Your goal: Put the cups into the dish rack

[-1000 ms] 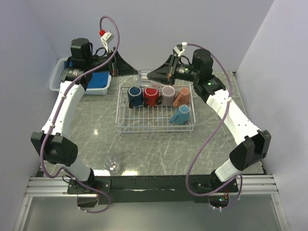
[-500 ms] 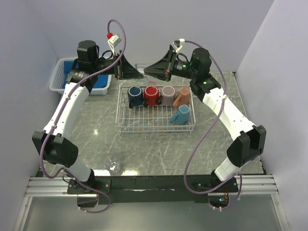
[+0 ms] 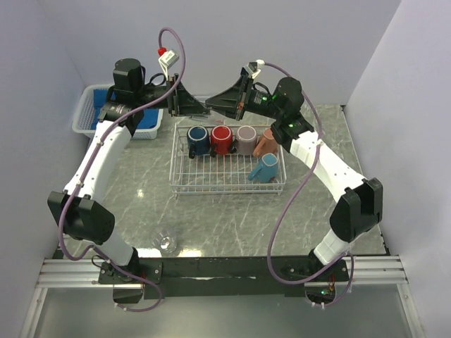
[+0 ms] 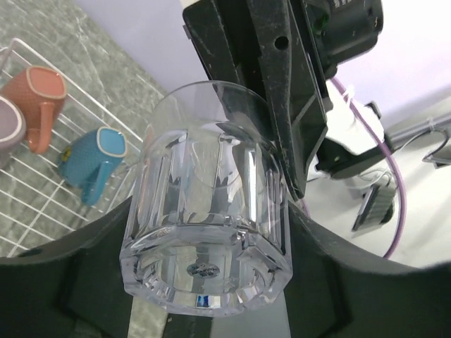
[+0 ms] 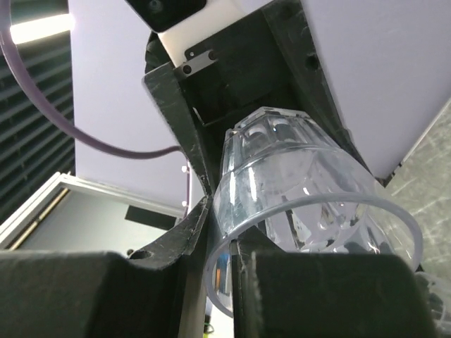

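Grey marble table [image 3: 211,211] is carrying everything. L arm [image 3: 95,155] and R arm [image 3: 331,165] are both reaching to the far side, meeting above the far edge of the dish rack [image 3: 227,190], which is sitting mid-table. White basket [image 3: 84,116] w/ blue cloth is sitting far left, not part of the job.

Five mugs are already sitting in the rack. Navy mug [image 3: 198,139], red mug [image 3: 222,139], mauve mug [image 3: 246,139] and salmon mug [image 3: 266,143] are lining the far row; light blue mug [image 3: 265,170] is lying nearer, right side. A loose glass cup [image 3: 167,243] is waiting on the table near the L arm's base, well apart from the rack.

The held glass cup [image 4: 208,225] is hanging in the air between the two tools, roughly on its side, base toward L, mouth toward R. R gripper [image 5: 220,239] is pinching tight on the rim wall, one finger inside, one outside. L gripper [image 4: 211,282] is standing about half open w/ its fingers [image 4: 91,282] pressing either side of the thick base. Both are gripping the same cup, so prob. a hand-over.

Handling, my read: the glass is looking stiff, smooth and slippery, base-heavy, and breakable if dropped on wire. The rim pinch is giving little hold; the faceted base is the better spot, squeezing across flat sides.
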You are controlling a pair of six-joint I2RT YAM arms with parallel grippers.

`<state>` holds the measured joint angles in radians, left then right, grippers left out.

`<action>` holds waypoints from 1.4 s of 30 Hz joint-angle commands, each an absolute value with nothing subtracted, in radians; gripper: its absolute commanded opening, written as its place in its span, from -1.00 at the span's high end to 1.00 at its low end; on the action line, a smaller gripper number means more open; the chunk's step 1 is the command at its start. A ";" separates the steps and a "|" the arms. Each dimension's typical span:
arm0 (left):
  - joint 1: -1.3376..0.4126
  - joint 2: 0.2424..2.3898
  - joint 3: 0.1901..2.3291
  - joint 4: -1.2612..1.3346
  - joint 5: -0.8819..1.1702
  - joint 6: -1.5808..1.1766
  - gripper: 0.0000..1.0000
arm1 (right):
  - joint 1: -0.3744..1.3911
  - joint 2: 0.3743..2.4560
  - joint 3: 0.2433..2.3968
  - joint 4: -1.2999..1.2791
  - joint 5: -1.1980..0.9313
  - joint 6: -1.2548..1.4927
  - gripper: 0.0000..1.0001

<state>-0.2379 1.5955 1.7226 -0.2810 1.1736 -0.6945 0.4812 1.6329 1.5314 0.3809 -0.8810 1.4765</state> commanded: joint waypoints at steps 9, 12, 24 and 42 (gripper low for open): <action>-0.252 1.575 1.749 -0.225 1.206 -0.684 0.98 | 0.508 1.663 1.508 0.477 -0.903 1.537 0.92; -0.230 1.578 1.755 -0.259 1.204 -0.654 0.98 | 0.500 1.641 1.500 0.430 -0.913 1.500 0.36; -0.215 1.667 2.002 -0.883 0.954 -0.131 0.98 | 0.332 1.430 1.451 -0.078 -0.913 1.166 -0.39; -0.623 1.916 2.017 -1.034 0.315 0.348 0.98 | 0.081 0.965 1.195 -0.448 -0.681 0.983 -0.36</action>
<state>-0.5880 1.8923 2.0228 -1.0363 0.4549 0.2272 0.1032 0.9779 1.2388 -0.4171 -0.7105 1.0004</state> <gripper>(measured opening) 0.726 0.682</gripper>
